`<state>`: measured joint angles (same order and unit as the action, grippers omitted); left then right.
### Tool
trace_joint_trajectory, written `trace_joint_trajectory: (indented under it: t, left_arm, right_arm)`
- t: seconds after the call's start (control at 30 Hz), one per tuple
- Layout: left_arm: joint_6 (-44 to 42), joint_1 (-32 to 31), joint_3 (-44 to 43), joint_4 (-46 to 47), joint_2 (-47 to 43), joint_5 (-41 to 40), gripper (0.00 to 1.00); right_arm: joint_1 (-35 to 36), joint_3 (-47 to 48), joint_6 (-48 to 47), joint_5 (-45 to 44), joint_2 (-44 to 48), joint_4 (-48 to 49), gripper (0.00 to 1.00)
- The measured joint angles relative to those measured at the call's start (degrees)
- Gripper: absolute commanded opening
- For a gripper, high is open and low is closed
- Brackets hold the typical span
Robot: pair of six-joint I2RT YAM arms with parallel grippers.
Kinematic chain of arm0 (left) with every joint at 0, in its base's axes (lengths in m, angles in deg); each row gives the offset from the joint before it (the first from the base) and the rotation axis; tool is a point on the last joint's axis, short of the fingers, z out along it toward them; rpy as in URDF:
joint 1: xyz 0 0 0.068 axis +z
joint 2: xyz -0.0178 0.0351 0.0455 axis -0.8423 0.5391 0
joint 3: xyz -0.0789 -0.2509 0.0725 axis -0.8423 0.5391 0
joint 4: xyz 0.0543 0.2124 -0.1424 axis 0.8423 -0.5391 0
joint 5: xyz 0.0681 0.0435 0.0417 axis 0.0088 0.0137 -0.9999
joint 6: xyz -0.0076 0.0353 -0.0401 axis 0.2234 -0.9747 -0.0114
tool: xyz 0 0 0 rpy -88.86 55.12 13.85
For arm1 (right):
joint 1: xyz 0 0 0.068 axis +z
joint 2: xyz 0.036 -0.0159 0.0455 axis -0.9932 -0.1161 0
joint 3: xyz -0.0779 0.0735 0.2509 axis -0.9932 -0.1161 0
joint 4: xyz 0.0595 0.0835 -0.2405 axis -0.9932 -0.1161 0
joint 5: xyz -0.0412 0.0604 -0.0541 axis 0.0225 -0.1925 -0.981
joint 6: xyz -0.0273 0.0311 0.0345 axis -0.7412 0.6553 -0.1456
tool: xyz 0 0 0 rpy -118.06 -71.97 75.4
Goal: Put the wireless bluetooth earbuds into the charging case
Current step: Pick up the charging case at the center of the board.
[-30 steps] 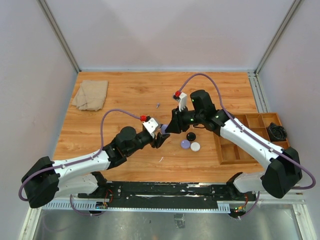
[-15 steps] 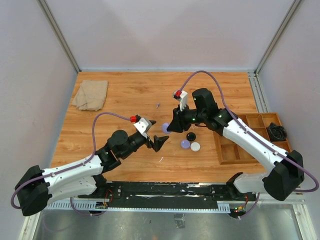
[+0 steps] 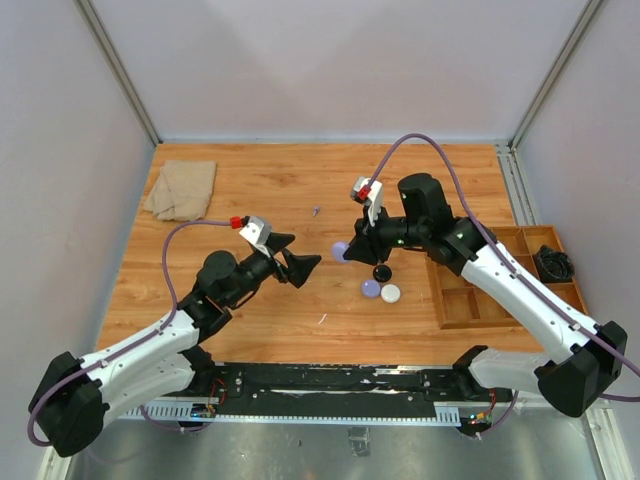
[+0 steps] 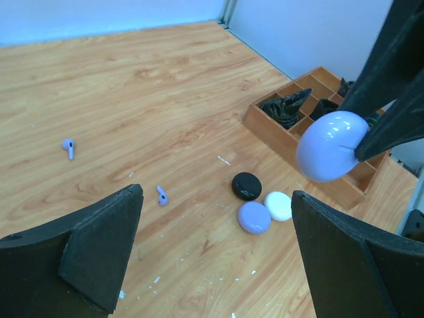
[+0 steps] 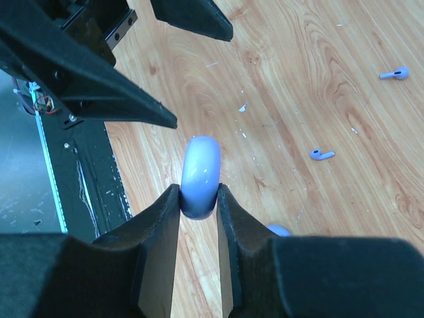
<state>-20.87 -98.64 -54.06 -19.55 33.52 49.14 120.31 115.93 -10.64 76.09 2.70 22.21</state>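
Observation:
My right gripper point(image 3: 350, 250) is shut on a pale purple round charging case point(image 3: 340, 250), holding it on edge above the table; the same case point(image 5: 200, 165) sits pinched between the gripper's point(image 5: 199, 192) two black fingers. My left gripper point(image 3: 297, 254) stands wide open and empty, a little to the case's left. In the left wrist view, that gripper point(image 4: 216, 193) frames an earbud and three small round cases on the wood, with the case point(image 4: 329, 146) up at the right. Two pale purple earbuds point(image 4: 69, 146) point(image 4: 161, 195) lie loose on the table. The right wrist view also shows both earbuds point(image 5: 395, 73) point(image 5: 322, 154).
Three small round cases lie together on the wood: black point(image 3: 381, 272), pale purple point(image 3: 371, 289), white point(image 3: 390, 293). A wooden compartment tray point(image 3: 462, 308) holding a black cable stands at the right. A beige cloth point(image 3: 181, 189) lies at the back left.
My left gripper has opened, let go of the purple case and drawn back to the left. My right gripper keeps the case and has shifted slightly right.

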Motion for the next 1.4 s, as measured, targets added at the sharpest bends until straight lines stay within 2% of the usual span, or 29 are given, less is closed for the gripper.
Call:
trace_joint_trajectory:
  t: [0.2,0.43,0.7,1.03,1.2,1.4]
  left_arm:
    - [5.0,3.2,2.7,2.8,0.0,4.9,0.99]
    - [5.4,3.7,6.9,11.3,-1.0,11.7,0.99]
    - [5.2,4.1,7.0,18.7,0.3,21.0,0.97]
    - [7.5,4.8,6.4,28.2,6.2,30.6,0.72]
    - [10.0,4.8,6.3,31.9,8.4,33.3,0.63]
    - [11.7,4.8,6.3,33.9,8.9,34.2,0.58]
  right_arm:
    - [0.0,0.7,-4.7,0.9,0.2,-2.2,0.01]
    - [0.0,1.7,-8.5,3.0,0.2,-3.2,0.01]
    - [0.0,2.8,-11.4,8.5,-0.2,-3.4,0.02]
    - [0.3,2.8,-14.8,13.9,-0.2,-3.5,0.04]
    - [0.3,2.8,-16.0,15.2,-0.3,-3.5,0.04]
    - [2.3,3.5,-17.0,15.8,-1.0,-3.6,0.04]
